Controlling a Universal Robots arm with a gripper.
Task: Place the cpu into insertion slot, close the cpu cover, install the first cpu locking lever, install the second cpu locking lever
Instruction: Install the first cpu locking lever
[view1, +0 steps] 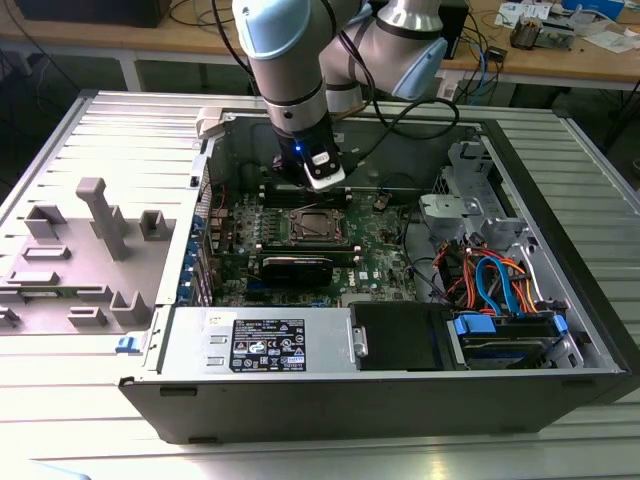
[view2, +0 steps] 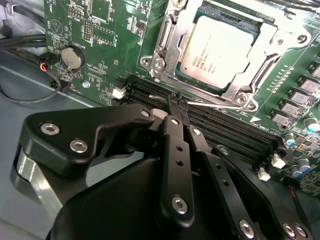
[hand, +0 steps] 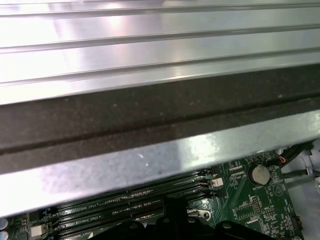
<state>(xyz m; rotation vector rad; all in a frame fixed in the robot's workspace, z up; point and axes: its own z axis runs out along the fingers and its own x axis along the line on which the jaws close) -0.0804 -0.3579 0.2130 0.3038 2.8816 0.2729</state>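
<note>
Closed-fingered end effector (view2: 172, 102) hovering over memory slots (view2: 220, 127), just short of seated cpu (view2: 220, 50); thin, probably stiff cpu cover (view2: 170, 52) framing it.

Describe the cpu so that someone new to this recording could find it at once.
Start at the open computer case and its green motherboard. Near the board's middle, beside the long black memory slots, sits the cpu. It is the one flat square with a dull silver top, ringed by a metal frame.

surface: ribbed metal table (view1: 90, 400) | on it: open computer case (view1: 400, 395), grey fixture block (view1: 95, 250)
</note>
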